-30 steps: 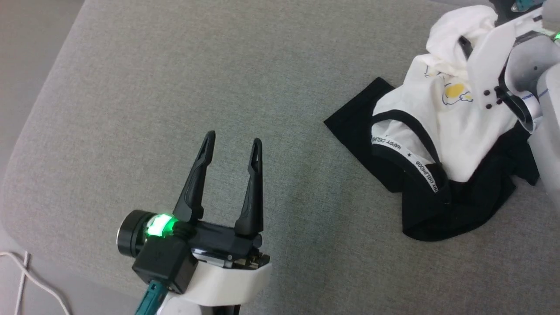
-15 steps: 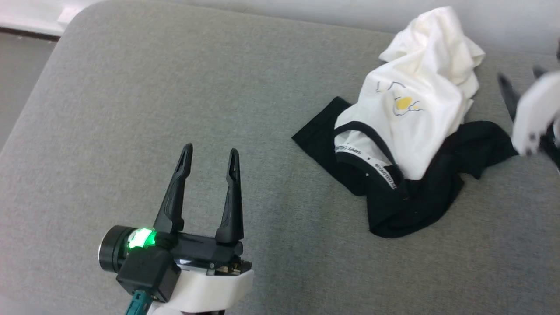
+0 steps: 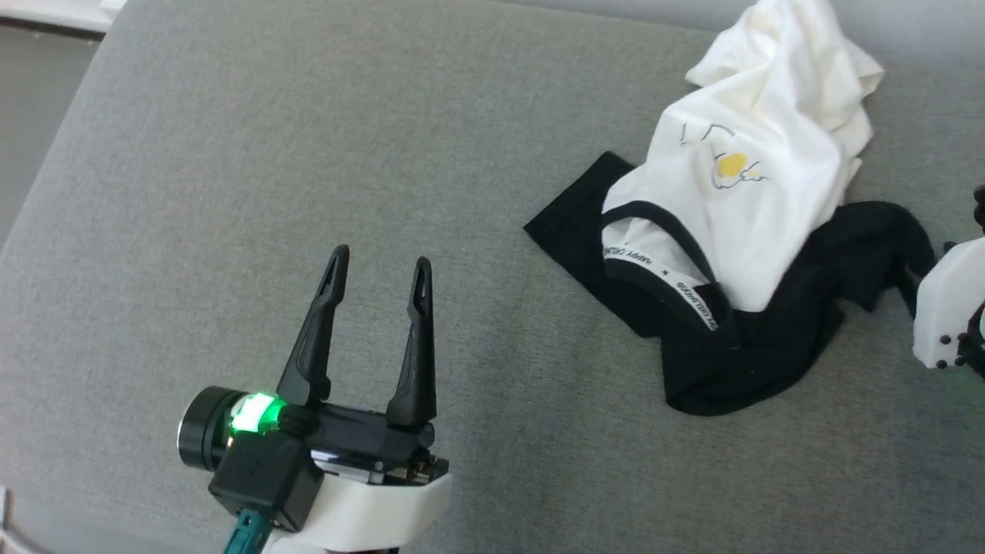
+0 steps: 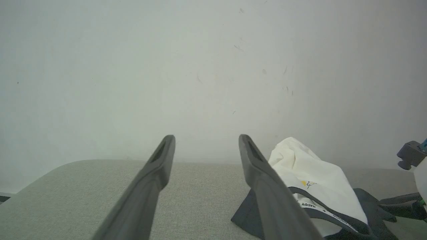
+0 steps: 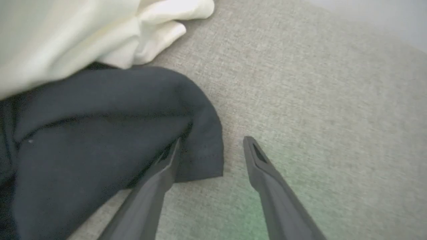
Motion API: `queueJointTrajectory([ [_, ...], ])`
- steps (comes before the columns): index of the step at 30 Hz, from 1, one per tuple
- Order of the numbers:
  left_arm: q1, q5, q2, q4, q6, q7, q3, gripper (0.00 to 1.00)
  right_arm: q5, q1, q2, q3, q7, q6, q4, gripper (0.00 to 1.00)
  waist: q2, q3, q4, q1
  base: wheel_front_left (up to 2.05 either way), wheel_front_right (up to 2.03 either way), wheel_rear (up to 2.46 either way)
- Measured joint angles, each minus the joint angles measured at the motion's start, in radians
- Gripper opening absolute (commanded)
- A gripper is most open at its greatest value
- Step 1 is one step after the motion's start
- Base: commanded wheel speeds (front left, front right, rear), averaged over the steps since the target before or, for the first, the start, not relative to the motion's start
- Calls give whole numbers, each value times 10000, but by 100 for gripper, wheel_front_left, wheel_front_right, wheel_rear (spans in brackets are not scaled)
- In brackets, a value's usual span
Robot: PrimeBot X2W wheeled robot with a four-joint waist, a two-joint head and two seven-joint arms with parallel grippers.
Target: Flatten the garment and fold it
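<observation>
Well clear of the left fingers point(image 3: 314, 338), the garment point(image 3: 769, 208) lies beside the right fingers point(image 5: 267, 181) (both pairs spread).

Head view's right edge chops off most of my right claw point(image 5: 211, 140), just its white shell point(image 3: 950, 308) shows. The garment point(image 3: 754, 208) is bunched, hiding much of its white body. Its neck tape point(image 3: 669, 281) lettering's too tiny, maybe "HAPPY CHILDHOOD".

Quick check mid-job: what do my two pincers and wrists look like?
Left pincer: two long black tapered fingers with slotted tips, black base, green light, white wrist shell, teal plug below. Right pincer: same dark fingers; its white casing has small black dots.
</observation>
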Motion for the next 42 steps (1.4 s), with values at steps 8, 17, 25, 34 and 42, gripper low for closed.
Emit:
queueJointTrajectory([
  [8, -42, 29, 2, 54, 42, 0, -58, 100, 242, -373, -169, 345, 176, 0, 73, 0, 0, 428, 379, 2, 0, 0, 0],
  [17, -27, 38, 2, 213, 42, 0, 174, 100, 230, -443, -199, 823, 23, 0, -1306, 0, 0, 3, -23, 1, 0, 0, 0],
  [25, 512, 121, 0, 307, 90, 0, 838, 100, 44, 101, -1394, -341, 453, 2, -3724, 0, 0, -900, -942, -2, 0, 0, 0],
  [34, 886, 387, 15, 169, -82, 0, 1191, 100, -865, 4049, -1708, -4128, 802, 2, -4635, 0, 0, -1692, -1875, -3, 0, 0, 0],
  [42, 895, 541, 148, 270, -282, 0, 1250, 100, -2190, 6354, -472, -5256, -313, 4, -3033, 0, 0, -1693, -1747, -1, 0, 0, 0],
])
